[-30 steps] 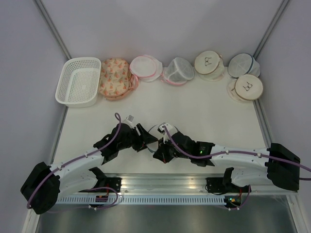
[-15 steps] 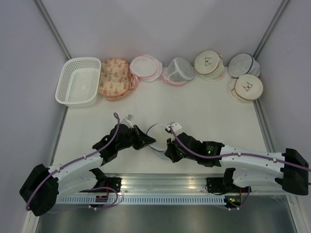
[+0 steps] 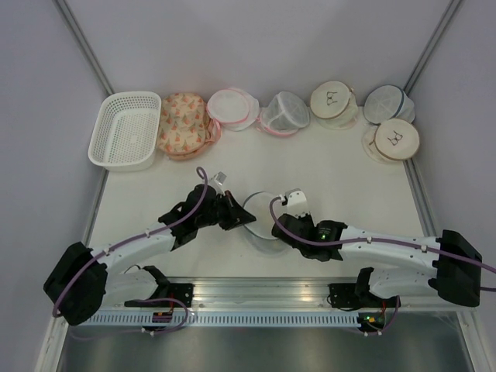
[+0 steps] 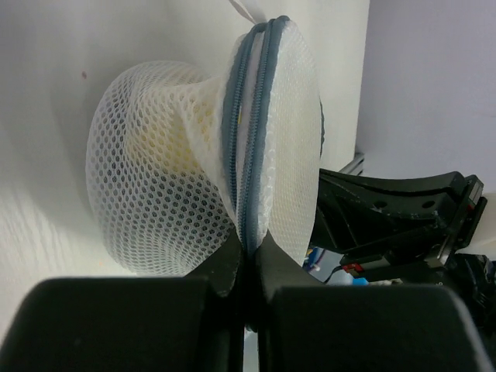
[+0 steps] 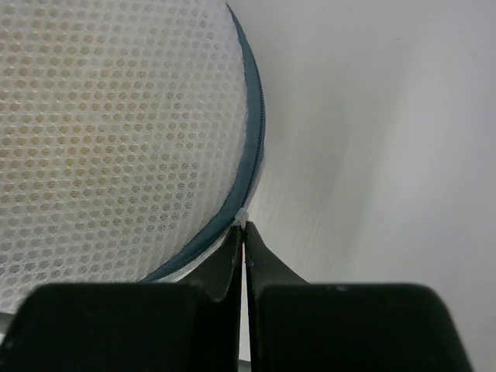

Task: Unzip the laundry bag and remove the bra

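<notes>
A: Where's the bag, and what have I got on it?

B: The laundry bag is low centre in the top view, between your two arms, on the table. Your left gripper is pinched tight on the blue zip rim, bottom centre of the left wrist view. Your right gripper is closed too, tips meeting on a small white tab at the rim's lower edge. It looks like the pull, but I can't confirm.

A: How do I run the zip?

B: Use the left as the anchor and don't let it drift. Draw the right along the rim's curve, not straight off it, or the mesh just bunches. Go slow. If the tab slips out, stop and re-grip.

A: And the bra?

B: Something yellowish shows through the mesh, but I can't say it's the bra. You can't reach it until the rim opens.
</notes>
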### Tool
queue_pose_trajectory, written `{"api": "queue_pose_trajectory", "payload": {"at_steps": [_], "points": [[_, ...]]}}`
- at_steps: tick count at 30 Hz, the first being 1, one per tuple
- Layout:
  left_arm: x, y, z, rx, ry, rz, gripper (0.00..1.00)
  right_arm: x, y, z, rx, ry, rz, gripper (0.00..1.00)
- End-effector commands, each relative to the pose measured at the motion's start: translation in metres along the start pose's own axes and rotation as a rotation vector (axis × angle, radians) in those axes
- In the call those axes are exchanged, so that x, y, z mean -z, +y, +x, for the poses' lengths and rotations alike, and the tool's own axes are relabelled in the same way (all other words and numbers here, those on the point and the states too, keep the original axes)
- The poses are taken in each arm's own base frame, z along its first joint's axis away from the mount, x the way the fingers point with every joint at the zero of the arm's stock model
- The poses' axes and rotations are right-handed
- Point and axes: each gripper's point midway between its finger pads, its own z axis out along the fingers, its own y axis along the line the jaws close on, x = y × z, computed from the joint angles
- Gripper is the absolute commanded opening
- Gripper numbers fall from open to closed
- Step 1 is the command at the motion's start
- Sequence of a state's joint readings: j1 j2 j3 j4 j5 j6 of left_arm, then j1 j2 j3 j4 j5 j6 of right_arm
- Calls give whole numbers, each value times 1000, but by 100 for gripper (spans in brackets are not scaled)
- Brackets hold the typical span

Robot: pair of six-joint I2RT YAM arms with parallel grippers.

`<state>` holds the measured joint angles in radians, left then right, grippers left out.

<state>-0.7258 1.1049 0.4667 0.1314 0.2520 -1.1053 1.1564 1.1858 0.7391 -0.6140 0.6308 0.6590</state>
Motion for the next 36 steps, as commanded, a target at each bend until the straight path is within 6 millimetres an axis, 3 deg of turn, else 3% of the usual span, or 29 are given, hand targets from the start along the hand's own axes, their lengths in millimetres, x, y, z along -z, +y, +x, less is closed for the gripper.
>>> {"api": "queue_pose_trajectory", "payload": {"at_steps": [1, 4, 5, 7, 8, 9, 10, 11, 13, 15, 16, 18, 19, 20, 21, 22, 24, 25, 27, 28, 36], "points": [[-8, -52, -24, -227, 1, 103, 2, -1, -13, -23, -19, -67, 107, 0], [-23, -66, -39, -310, 1, 104, 2, 0, -5, -29, -40, -78, 73, 0], [-25, -86, -50, -337, -18, 132, 2, 1, -3, -31, -50, -83, 62, 0], [-35, -93, -60, -377, -21, 135, 8, 5, -3, -33, -69, -95, 48, 1], [-34, -108, -68, -390, -37, 154, 16, 6, -3, -35, -79, -102, 40, 0], [-36, -104, -70, -386, -27, 131, 29, 9, -2, -36, -87, -106, 24, 0], [-37, -102, -72, -385, -30, 112, 64, 10, -2, -36, -92, -106, 18, 1], [-36, -100, -75, -379, -43, 93, 76, 11, -2, -36, -101, -109, 8, 0], [-32, -67, -71, -327, -48, -40, 92, 13, -1, -35, -109, -115, -17, 0], [-25, -41, -68, -292, -67, -126, 96, 13, 2, -33, -122, -118, -44, 0], [-23, -17, -57, -253, -53, -176, 96, 13, 5, -31, -124, -115, -58, 1], [-10, -7, -52, -201, -80, -191, 97, 12, 15, -29, -127, -109, -115, 0], [-6, 12, -41, -176, -66, -219, 97, 12, 21, -28, -126, -106, -147, 0], [0, 9, -37, -160, -72, -194, 97, 14, 32, -36, -146, -129, -205, 0], [2, 19, -28, -118, -63, -192, 98, 15, 43, -28, -139, -104, -268, 0], [4, 19, -24, -98, -59, -175, 98, 20, 58, -37, -166, -130, -344, 1], [10, 19, -15, -50, -49, -141, 98, 25, 76, -36, -173, -134, -458, 0], [11, 16, -15, -41, -53, -122, 98, 37, 99, -42, -183, -143, -593, 0], [14, 10, -13, -23, -55, -85, 98, 44, 114, -39, -190, -138, -692, 0], [14, 5, -15, -22, -61, -64, 98, 54, 126, -48, -203, -163, -768, 0], [13, -27, -13, -9, -49, 68, 98, 53, 148, -48, -154, -124, -828, 0]]}}
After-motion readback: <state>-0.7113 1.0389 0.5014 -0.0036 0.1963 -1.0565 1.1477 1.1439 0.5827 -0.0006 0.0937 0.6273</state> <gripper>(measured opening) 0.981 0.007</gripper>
